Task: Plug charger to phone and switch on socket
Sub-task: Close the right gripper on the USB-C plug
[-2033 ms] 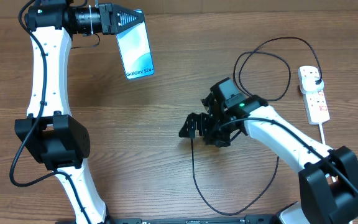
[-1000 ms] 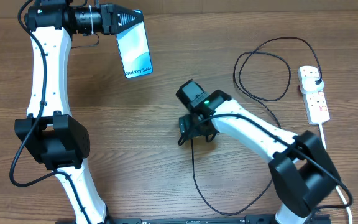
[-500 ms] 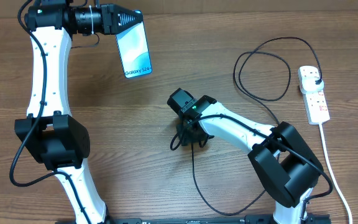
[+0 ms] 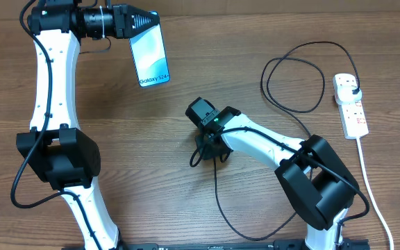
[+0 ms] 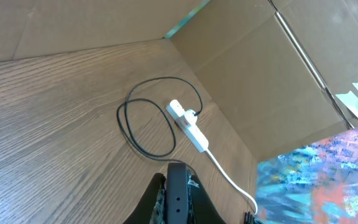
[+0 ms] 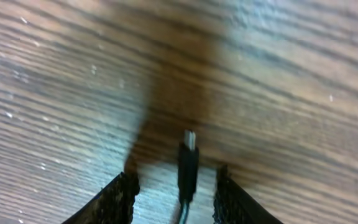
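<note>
"Galaxy S24" along the bottom of the phone [image 4: 150, 57] screen

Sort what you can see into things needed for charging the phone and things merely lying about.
Needed: phone, charger, socket.
Lying about: cardboard wall, colourful patterned sheet.

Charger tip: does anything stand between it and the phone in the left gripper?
Nothing visible does. Between the charger tip and the phone held by the left gripper, the overhead view shows only bare table; the right gripper straddles the tip.
</note>
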### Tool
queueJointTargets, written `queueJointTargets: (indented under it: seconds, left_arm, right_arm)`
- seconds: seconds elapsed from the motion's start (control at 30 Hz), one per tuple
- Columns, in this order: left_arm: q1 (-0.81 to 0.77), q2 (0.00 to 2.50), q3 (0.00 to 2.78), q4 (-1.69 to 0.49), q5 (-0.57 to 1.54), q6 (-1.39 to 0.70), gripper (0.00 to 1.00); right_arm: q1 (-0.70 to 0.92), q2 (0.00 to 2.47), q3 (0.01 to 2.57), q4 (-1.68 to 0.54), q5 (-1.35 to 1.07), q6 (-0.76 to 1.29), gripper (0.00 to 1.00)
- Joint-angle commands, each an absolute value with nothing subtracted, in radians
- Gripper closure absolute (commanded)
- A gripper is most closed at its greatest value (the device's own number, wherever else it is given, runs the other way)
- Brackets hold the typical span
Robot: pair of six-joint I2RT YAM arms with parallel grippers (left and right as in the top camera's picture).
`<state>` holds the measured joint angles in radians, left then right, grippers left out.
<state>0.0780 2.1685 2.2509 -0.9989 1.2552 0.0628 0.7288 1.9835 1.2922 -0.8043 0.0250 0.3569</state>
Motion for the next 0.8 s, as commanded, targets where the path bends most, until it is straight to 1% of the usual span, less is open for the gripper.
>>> queueJointTargets:
  seconds: [0.0, 0.03, 0.07, 0.53, 0.77]
  left_arm:
    - [0.078, 2.171, 2.259, -0.993, 1.284, 0.075, 0.96]
    - [0.078, 2.171, 2.259, -0.993, 1.284, 0.075, 0.96]
    - [0.078, 2.171, 2.259, -0.993, 1.284, 0.075, 0.96]
    - [0.078, 2.171, 2.259, -0.994, 1.283, 0.075, 0.96]
    - [0.078, 2.171, 2.259, -0.994, 1.283, 0.075, 0.96]
  right_arm:
    - [0.728, 2.011, 1.311, -0.798, 0.006, 0.339, 0.61]
    - [0.728, 2.013, 1.311, -0.798, 0.006, 0.339, 0.65]
    - [0.728, 2.013, 1.311, -0.798, 0.006, 0.339, 0.66]
    - [0.728, 2.024, 1.31, -0.858, -0.01, 0.341, 0.65]
    - [0.728, 2.024, 1.31, -0.832, -0.01, 0.342, 0.72]
